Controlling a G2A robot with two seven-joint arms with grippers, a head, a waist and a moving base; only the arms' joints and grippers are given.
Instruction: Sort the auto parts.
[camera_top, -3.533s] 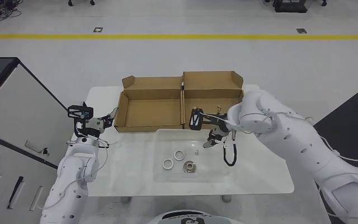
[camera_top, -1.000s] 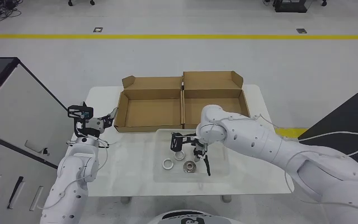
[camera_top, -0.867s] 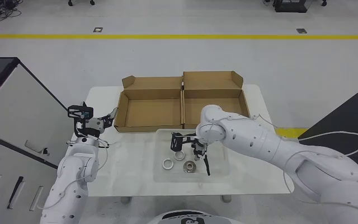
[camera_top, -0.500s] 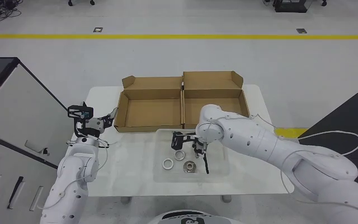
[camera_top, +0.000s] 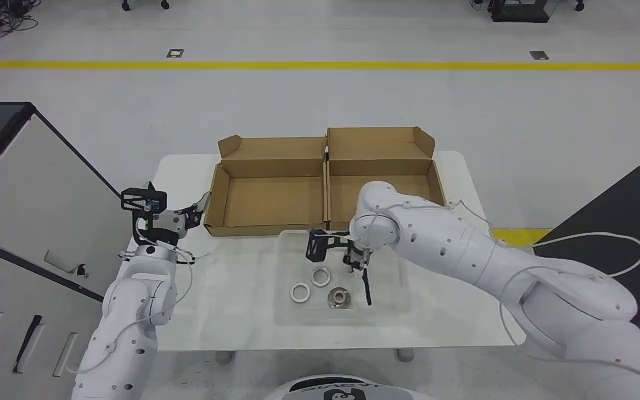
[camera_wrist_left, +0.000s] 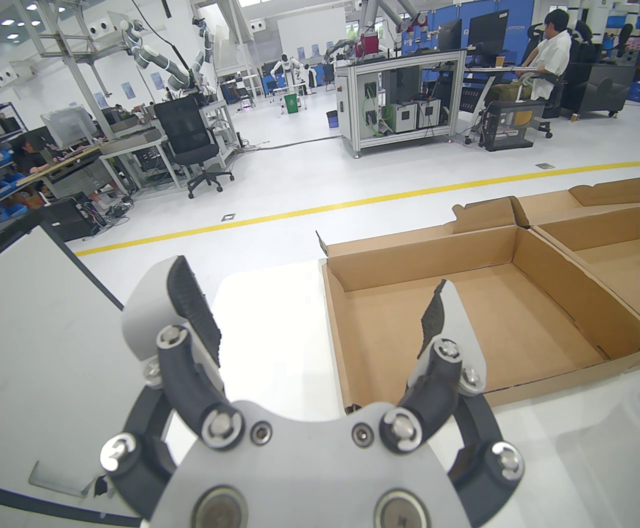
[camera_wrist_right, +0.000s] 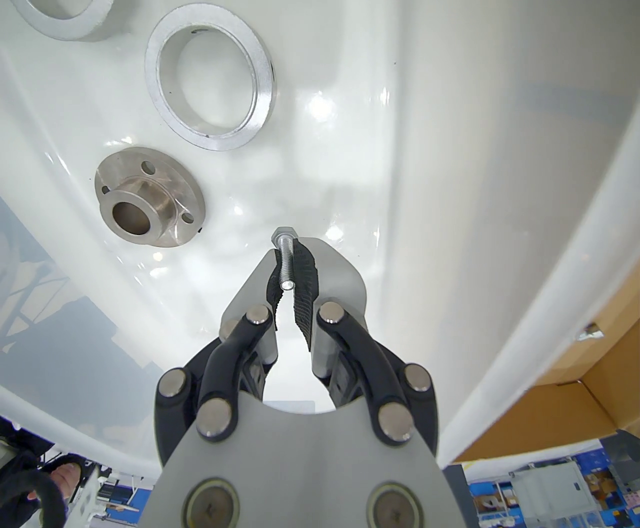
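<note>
Over the white tray (camera_top: 390, 305): we find the right gripper (camera_top: 352, 263) pointing down at the tray floor, close beside the loose parts.
Right jaws: clamped on a small bolt (camera_wrist_right: 285, 250). Its threaded shank is pinched between the ribbed pads (camera_wrist_right: 302, 277), and its hex head sticks out past the fingertips toward the tray.
Bolt and tray floor: we cannot tell whether the head touches the floor or sits just above it.
Flanged bushing (camera_wrist_right: 150, 197): lies flat on the tray floor with its bore facing up, near the bolt but apart from it.
Rings: one metal ring (camera_wrist_right: 210, 75) lies flat just beside the bushing without touching it. A second ring (camera_top: 300, 293) lies near the first, toward the robot's left.
Left gripper (camera_wrist_left: 310, 285): hangs at the left edge of the table (camera_top: 240, 290), just beside the outer wall of the left cardboard box (camera_top: 265, 200).
Left jaws: spread wide, with nothing between them.
Cardboard boxes: the left box and the right cardboard box (camera_top: 385, 190) stand open side by side at the far side of the table, meeting along a shared wall. The tray sits just in front of them, mostly before the right one.
</note>
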